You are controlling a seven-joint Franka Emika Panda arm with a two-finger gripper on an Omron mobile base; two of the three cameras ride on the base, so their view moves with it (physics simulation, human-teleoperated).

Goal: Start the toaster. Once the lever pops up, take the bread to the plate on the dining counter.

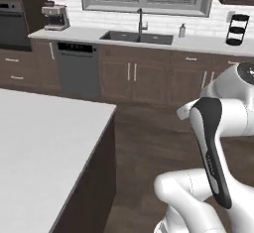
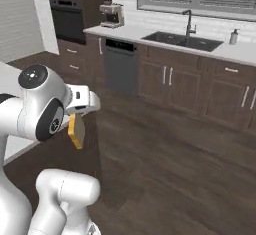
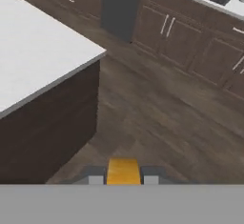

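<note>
My gripper (image 3: 123,179) is shut on the bread (image 3: 123,170), whose yellow-orange crust edge stands between the two fingertips (image 3: 96,179) in the hand view. In the right base view the bread (image 2: 76,130) hangs below my hand, above the wood floor. The dining counter (image 1: 39,143), a white island top on a dark brown base, lies at the left of the left base view; its corner (image 3: 33,61) fills the upper left of the hand view, to the left of the bread. The toaster and the plate are out of view.
Brown base cabinets with a dishwasher (image 1: 77,68), a sink (image 1: 137,36) and a coffee machine (image 1: 54,18) line the far wall. A wall oven (image 2: 66,16) stands at the left. Dark wood floor (image 2: 170,154) lies open between the island and the cabinets.
</note>
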